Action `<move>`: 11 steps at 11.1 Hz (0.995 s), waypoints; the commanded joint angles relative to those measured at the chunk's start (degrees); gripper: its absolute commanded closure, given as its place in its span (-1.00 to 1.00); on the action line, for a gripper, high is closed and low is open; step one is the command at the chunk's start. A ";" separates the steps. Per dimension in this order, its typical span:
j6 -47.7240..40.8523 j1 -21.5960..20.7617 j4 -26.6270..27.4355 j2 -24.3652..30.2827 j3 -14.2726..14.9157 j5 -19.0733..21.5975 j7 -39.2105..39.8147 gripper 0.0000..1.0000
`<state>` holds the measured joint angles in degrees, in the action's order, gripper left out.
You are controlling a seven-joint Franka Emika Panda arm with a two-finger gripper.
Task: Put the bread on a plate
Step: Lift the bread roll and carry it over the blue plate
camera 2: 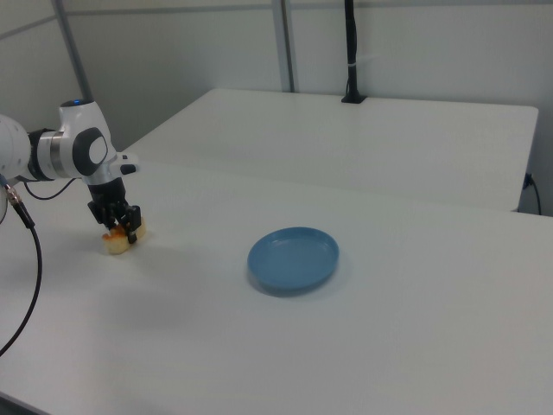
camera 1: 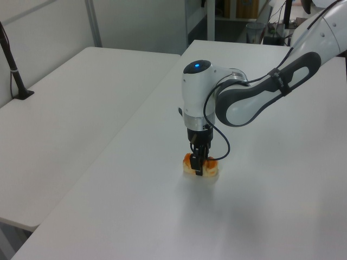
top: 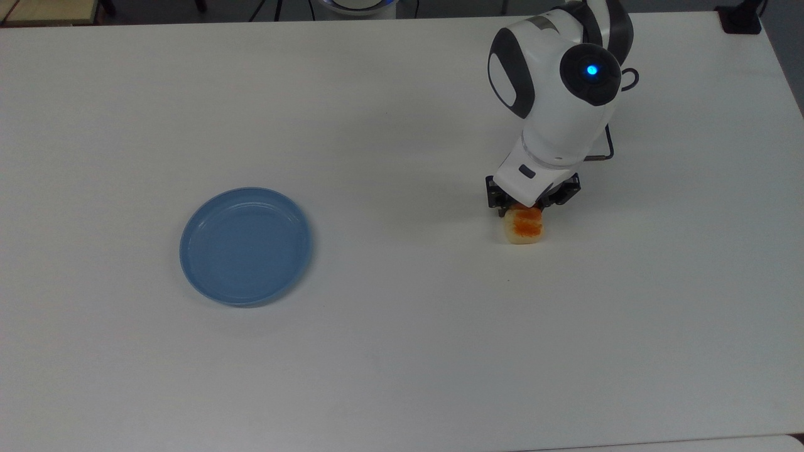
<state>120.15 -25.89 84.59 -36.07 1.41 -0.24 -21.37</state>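
Just white tabletop (top: 389, 351), grey wall (camera 2: 415, 43)

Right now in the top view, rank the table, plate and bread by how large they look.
1. The table, spanning nearly the whole top view.
2. The plate.
3. The bread, smallest, partly covered by the end effector, so its full length is hidden.

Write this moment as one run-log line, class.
gripper: low over small orange-topped cream bread loaf | bread: on white table | round light-blue plastic plate: empty, apart
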 commanded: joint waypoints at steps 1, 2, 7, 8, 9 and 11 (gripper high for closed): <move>0.26 0.14 -0.39 1.86 1.31 -0.73 3.33 -0.02; 0.00 1.19 -0.39 3.62 1.49 -0.72 6.57 -0.02; -3.61 19.09 -0.39 6.19 2.11 -0.73 29.94 -0.02; -3.52 21.91 -0.39 6.01 2.81 -0.72 34.25 -0.02; -3.44 24.55 -0.31 5.66 3.33 -0.72 37.86 -0.02; -2.65 30.00 -0.39 3.99 3.52 -0.64 41.40 -0.02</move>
<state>117.58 0.33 83.18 -31.70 4.58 -0.61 16.02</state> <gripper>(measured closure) 0.489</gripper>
